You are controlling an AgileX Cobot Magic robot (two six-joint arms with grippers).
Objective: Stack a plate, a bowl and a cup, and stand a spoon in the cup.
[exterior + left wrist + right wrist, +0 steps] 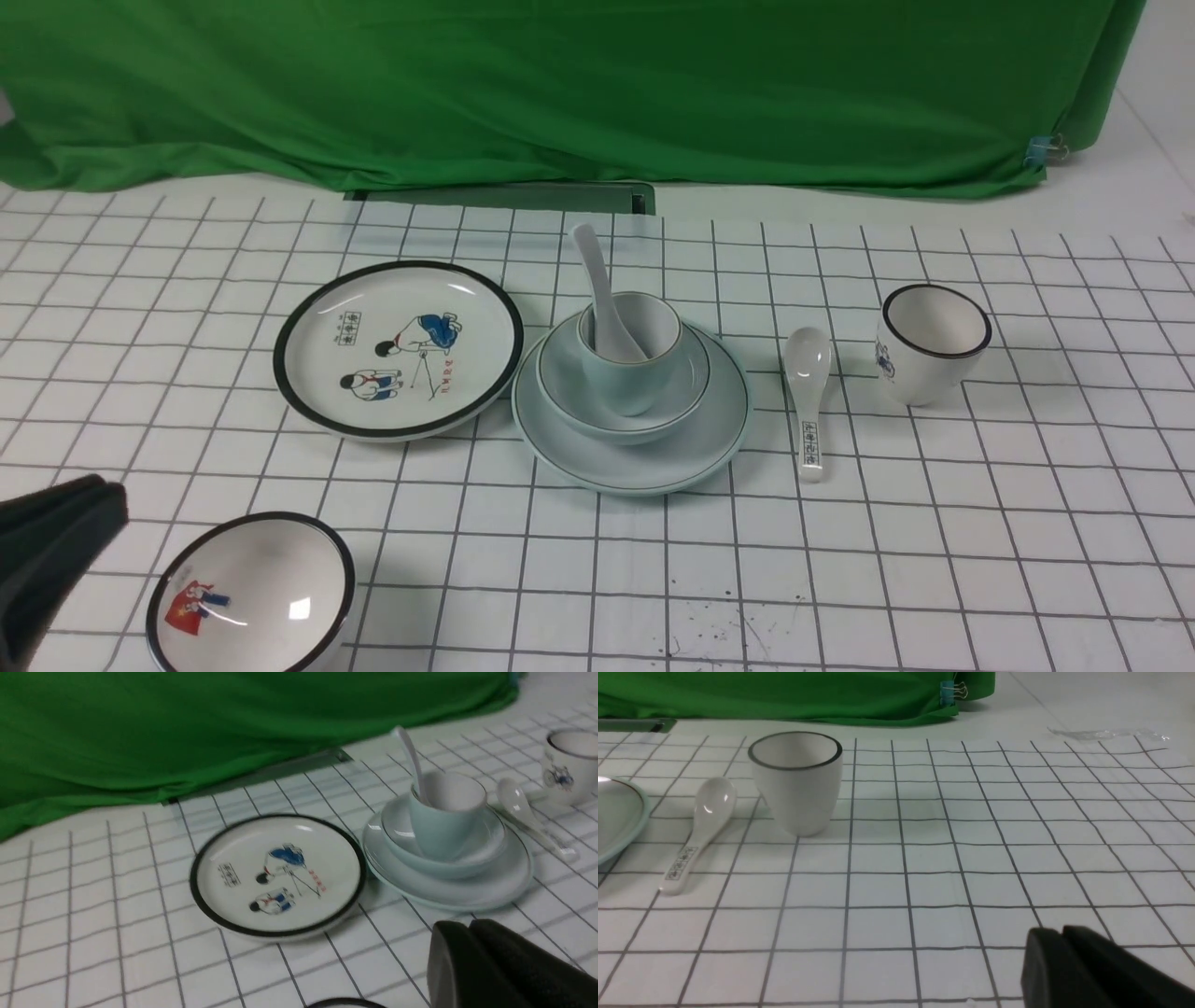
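Note:
The plain pale plate (695, 443) lies mid-table with the plain bowl (560, 373) on it. The plain cup (644, 383) stands in the bowl, and the plain white spoon (597, 280) stands in the cup, handle leaning up and back-left. The stack also shows in the left wrist view: plate (504, 882), bowl (490, 844), cup (439, 826), spoon (409, 756). My left gripper (93, 490) (467, 926) is shut and empty at the front left, away from the stack. My right gripper (1059, 933) is shut and empty over bare table; it is out of the front view.
A black-rimmed cartoon plate (399, 348) lies left of the stack. A black-rimmed bowl (250, 597) sits front left beside my left gripper. A spoon with printed characters (808, 397) and a black-rimmed cup (934, 343) stand right of the stack. Green cloth (560, 84) hangs behind.

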